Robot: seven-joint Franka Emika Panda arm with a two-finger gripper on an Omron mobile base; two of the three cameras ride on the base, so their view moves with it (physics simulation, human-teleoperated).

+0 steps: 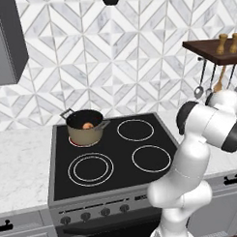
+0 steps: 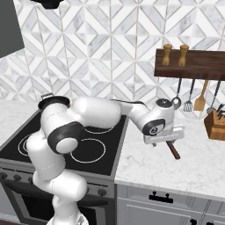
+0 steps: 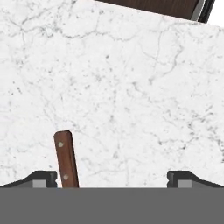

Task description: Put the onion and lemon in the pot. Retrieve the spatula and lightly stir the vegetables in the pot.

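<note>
The white marble bench [image 2: 176, 169] is seen spreading beneath the fingers [image 3: 112, 178], to the right of the black stovetop [image 1: 112, 154]. The fingers are held wide apart, with nothing clamped between them, low over the bench in the right base view [image 2: 165, 138]. The pot [image 1: 85, 126] stands on the rear left burner, well apart from the fingers, across the stove from them. Inside the pot the onion [image 1: 87, 125] is seen as a small orange-brown ball; whether the lemon lies beside it cannot be told. The spatula [image 3: 66, 159] lies on the bench; its reddish-brown handle is seen in the hand view just inside the left finger, reaching away from the fingers toward open marble. In the right base view the same handle [image 2: 173, 150] pokes out from under the hand. The blade is hidden by the hand
</note>
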